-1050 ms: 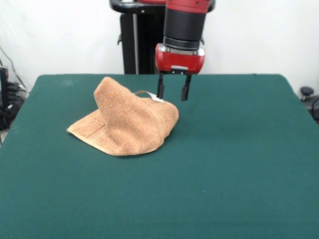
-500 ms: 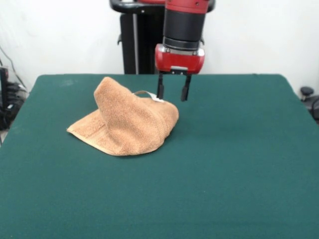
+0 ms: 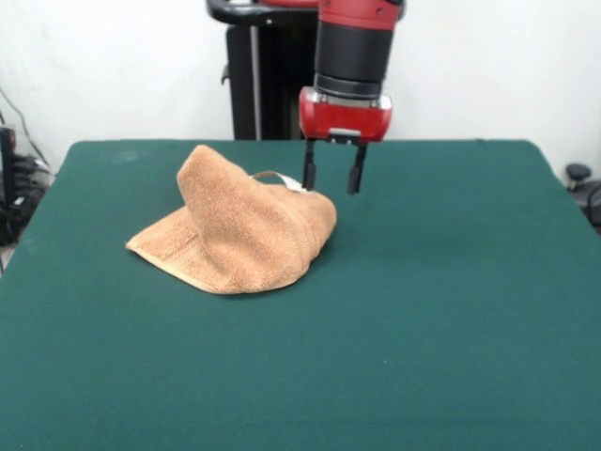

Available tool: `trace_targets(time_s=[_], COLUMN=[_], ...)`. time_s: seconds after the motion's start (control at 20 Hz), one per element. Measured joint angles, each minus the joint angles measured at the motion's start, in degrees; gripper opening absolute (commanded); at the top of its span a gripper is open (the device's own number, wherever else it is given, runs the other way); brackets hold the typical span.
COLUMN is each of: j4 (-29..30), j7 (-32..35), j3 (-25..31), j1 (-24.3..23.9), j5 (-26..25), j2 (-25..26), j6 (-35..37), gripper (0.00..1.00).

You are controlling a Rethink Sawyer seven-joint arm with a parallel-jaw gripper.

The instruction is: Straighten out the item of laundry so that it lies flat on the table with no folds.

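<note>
1. The table (image 3: 451, 310) is bare apart from the towel (image 3: 239, 235), which sits toward the left edge, in the far half of the table. It has not moved in the last second.
2. The towel is bunched, not flat. One part rises in a rounded peak at its far left, a flat corner runs out toward the left edge, and the rest slopes down to a rounded fold on the right. A white label (image 3: 296, 185) shows at its far right edge.
3. My gripper (image 3: 332, 181) has shifted a little to the right and slightly down compared with a second ago. It now hangs just above and beside the towel's far right edge, near the label.
4. Its two fingers are spread apart with nothing between them, and I see no contact with the cloth.
5. I judge that no unfolding has begun. The small shift reads to me as lining up for a grasp on that far right edge.
</note>
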Motion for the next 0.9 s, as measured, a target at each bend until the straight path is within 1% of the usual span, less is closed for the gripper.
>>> trace_targets(time_s=[0.4, 0.9], j4=[-0.02, -0.08], j7=[0.00, 0.00], j3=[0.03, 0.03], j1=[2.32, 1.34], j5=[0.08, 0.11], j2=[4.69, 9.85], j6=[-3.44, -6.17], gripper=[1.00, 1.00])
